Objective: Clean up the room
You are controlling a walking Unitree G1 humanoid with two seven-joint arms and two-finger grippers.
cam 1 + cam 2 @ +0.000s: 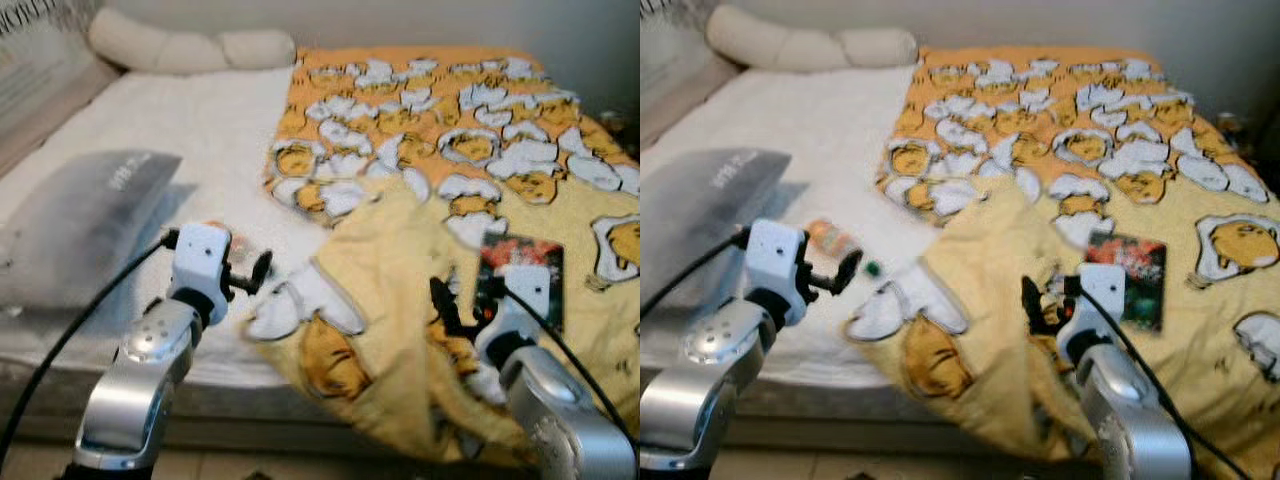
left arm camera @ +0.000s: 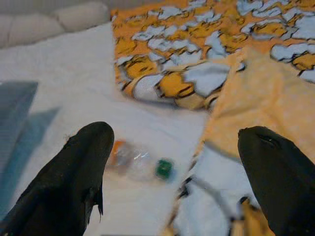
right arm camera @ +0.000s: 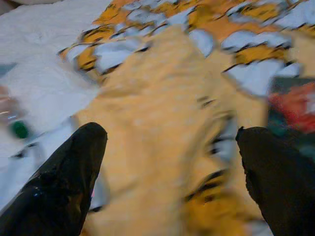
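Observation:
A small clear plastic bottle point(image 2: 132, 160) with an orange label and a green cap lies on its side on the white sheet point(image 1: 200, 130), next to the folded-back edge of a yellow egg-print blanket point(image 1: 400, 260). My left gripper point(image 2: 172, 182) is open and hovers just short of the bottle point(image 1: 830, 240), not touching it. My right gripper point(image 3: 167, 182), also open, hangs over the rumpled fold of the blanket point(image 3: 162, 113), with nothing between its fingers. A dark packet with red print point(image 1: 520, 272) rests on the blanket just beyond the right gripper point(image 1: 445, 300).
A grey pillow point(image 1: 80, 220) lies at the bed's left edge, close to my left arm. Cream bolster cushions point(image 1: 190, 45) sit at the head by the wall. The bed's front edge point(image 1: 250, 400) runs below both arms.

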